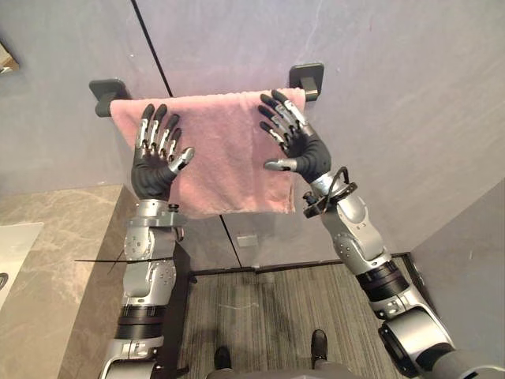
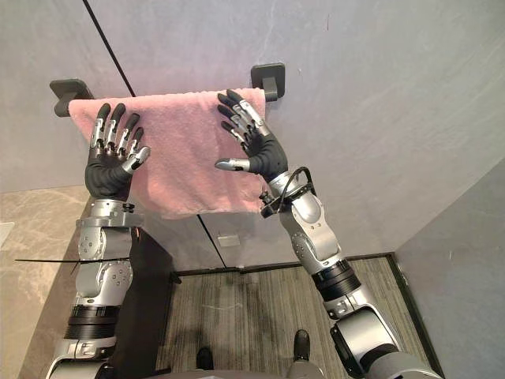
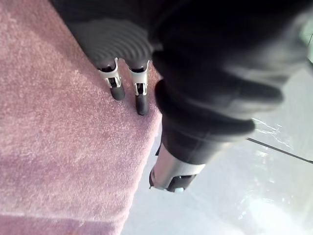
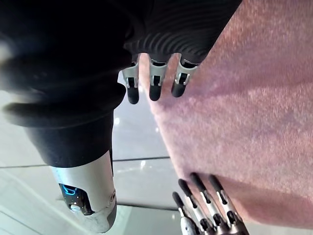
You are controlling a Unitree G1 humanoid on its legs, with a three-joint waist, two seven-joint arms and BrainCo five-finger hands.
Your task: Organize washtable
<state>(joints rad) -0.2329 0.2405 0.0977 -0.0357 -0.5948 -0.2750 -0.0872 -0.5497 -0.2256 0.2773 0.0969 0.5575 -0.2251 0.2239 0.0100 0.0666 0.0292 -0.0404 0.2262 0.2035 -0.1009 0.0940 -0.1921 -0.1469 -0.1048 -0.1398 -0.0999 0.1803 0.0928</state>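
Before the pink towel (image 1: 225,170) on its rail (image 1: 306,78), left hand (image 1: 154,167) and right hand (image 1: 308,154) hold fingers (image 1: 161,126) straight.

Towel (image 1: 217,158) hangs over wall rail (image 1: 306,79) (countertop (image 1: 67,233) lower left).

Grey wall (image 1: 394,95) with dark diagonal seam (image 1: 151,47), small pale plate (image 1: 247,239) low on it, striped carpet floor (image 1: 268,312) below.
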